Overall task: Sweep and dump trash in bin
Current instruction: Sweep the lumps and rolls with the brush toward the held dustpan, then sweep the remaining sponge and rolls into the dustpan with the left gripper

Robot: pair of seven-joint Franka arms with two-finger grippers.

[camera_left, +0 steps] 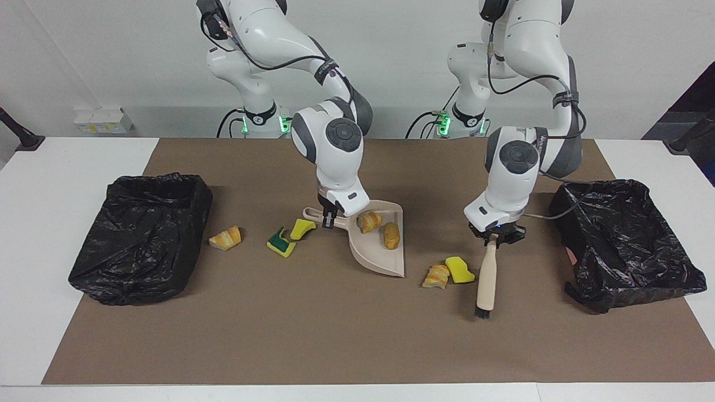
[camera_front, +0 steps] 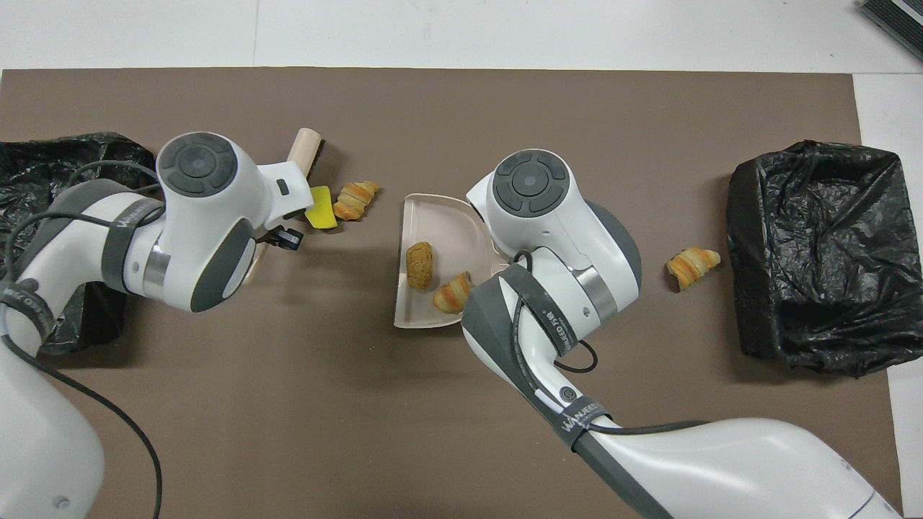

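My right gripper (camera_left: 329,215) is shut on the handle of the beige dustpan (camera_left: 375,254), which lies mid-mat and holds two bread chunks (camera_left: 369,221) (camera_left: 391,235). My left gripper (camera_left: 494,238) is shut on the brush (camera_left: 486,278), with its bristle end low at the mat. A yellow sponge (camera_left: 460,269) and a bread chunk (camera_left: 436,276) lie between the brush and the dustpan. A green-backed sponge (camera_left: 280,243), a yellow sponge (camera_left: 302,228) and a bread chunk (camera_left: 225,238) lie toward the right arm's end. In the overhead view the right arm hides those two sponges.
Two black-bagged bins stand on the brown mat, one at the right arm's end (camera_left: 142,234) and one at the left arm's end (camera_left: 625,240). The overhead view also shows the dustpan (camera_front: 440,216), the brush tip (camera_front: 306,148) and both bins (camera_front: 815,252) (camera_front: 43,216).
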